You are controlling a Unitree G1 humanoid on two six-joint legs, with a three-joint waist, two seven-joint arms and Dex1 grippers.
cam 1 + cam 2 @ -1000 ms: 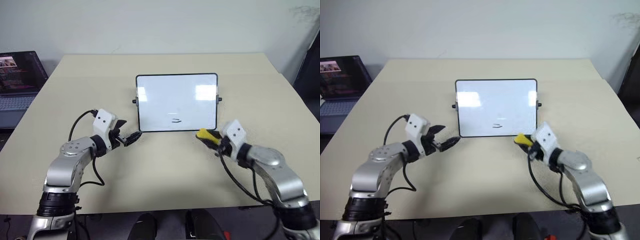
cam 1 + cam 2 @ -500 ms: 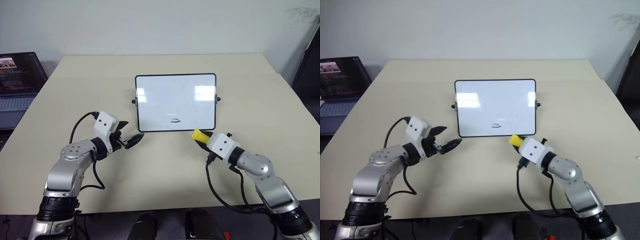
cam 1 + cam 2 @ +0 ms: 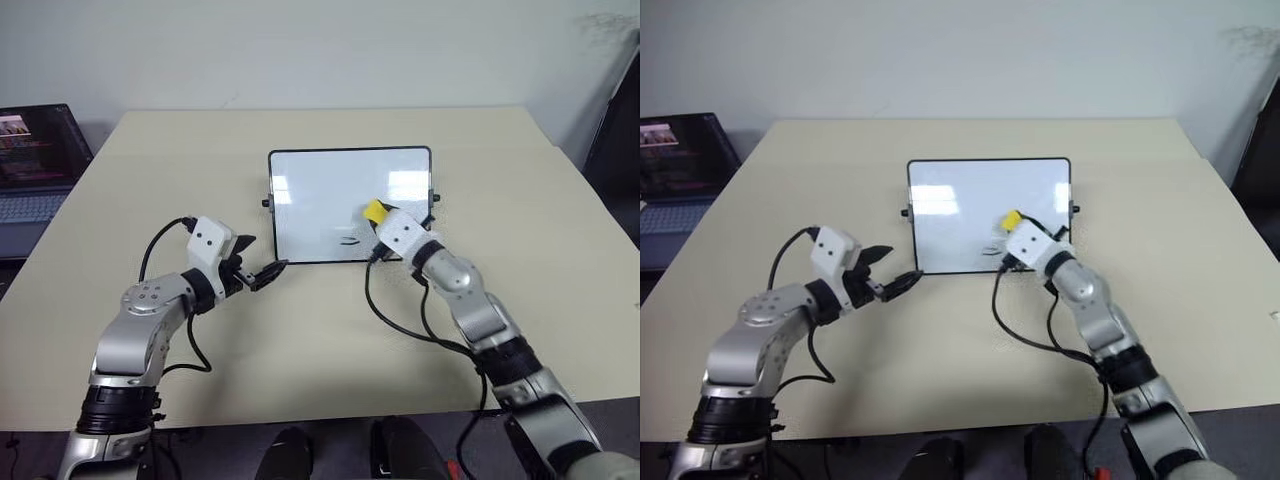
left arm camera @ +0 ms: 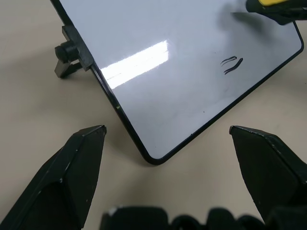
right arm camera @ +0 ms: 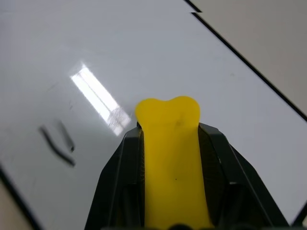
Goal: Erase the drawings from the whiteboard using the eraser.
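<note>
The whiteboard (image 3: pixel 320 195) stands tilted on the table's middle, glossy white in a thin black frame. The drawings (image 3: pixel 348 241), two short black strokes, sit low on its face (image 5: pixel 57 141). My right gripper (image 3: pixel 378 218) is shut on the yellow eraser (image 3: pixel 375 210), which it holds in front of the board, just right of and above the strokes. From between the black fingers (image 5: pixel 120 182) the eraser (image 5: pixel 172 153) sticks out toward the white face. My left gripper (image 3: pixel 266 256) is open near the board's lower left corner (image 4: pixel 156 158), apart from it, with nothing held.
An open laptop (image 3: pixel 35 160) sits on a lower surface to the left of the beige table (image 3: pixel 300 340). A dark object (image 3: pixel 615 130) stands past the table's right side. Black cables hang from both wrists.
My right gripper has carried the eraser up and to the left, from the table below the board's lower right corner to in front of the board's face. The left gripper has stayed put.
</note>
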